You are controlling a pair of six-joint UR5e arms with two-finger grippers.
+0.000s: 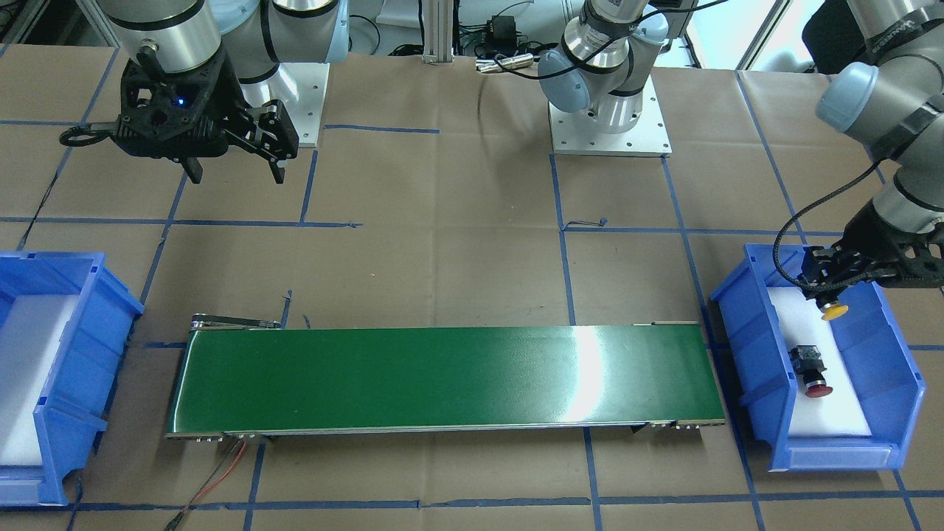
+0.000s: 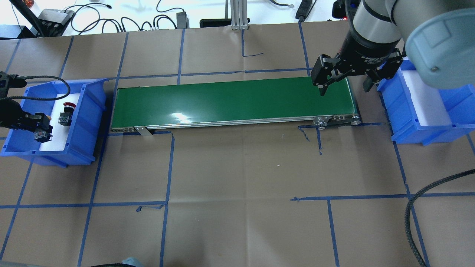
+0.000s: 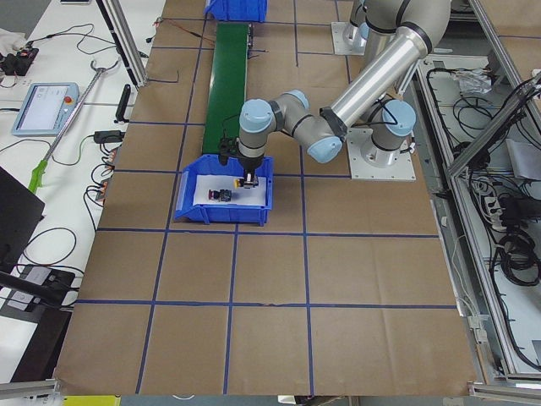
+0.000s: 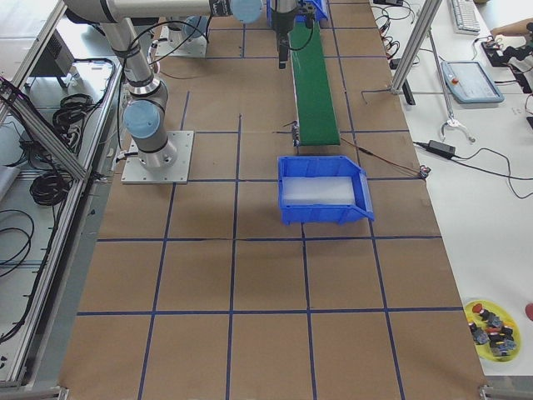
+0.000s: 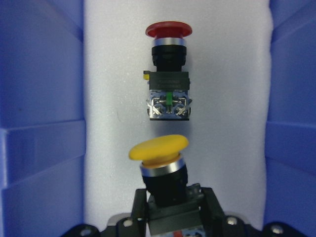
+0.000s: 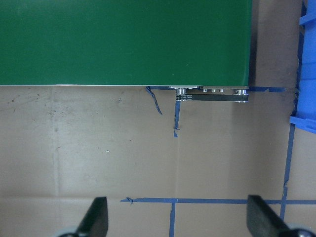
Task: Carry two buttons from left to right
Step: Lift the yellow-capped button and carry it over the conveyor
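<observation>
The yellow-capped button (image 5: 159,150) is held by its black body in my left gripper (image 5: 170,210), inside the blue left bin (image 2: 87,115). In the front-facing view its cap (image 1: 835,312) pokes out below the gripper (image 1: 826,289). The red-capped button (image 5: 168,74) lies on its side on the white foam just beyond it, also seen from overhead (image 2: 66,114) and from the front (image 1: 811,371). My right gripper (image 2: 343,83) is open and empty, hovering over the table beside the right end of the green conveyor belt (image 2: 230,100); its fingertips (image 6: 96,219) show wide apart.
The blue right bin (image 2: 402,111) with white foam inside stands just past the belt's right end, also in the front view (image 1: 81,369). The belt (image 1: 442,380) lies between the two bins. Brown paper with blue tape lines covers the table (image 2: 237,185).
</observation>
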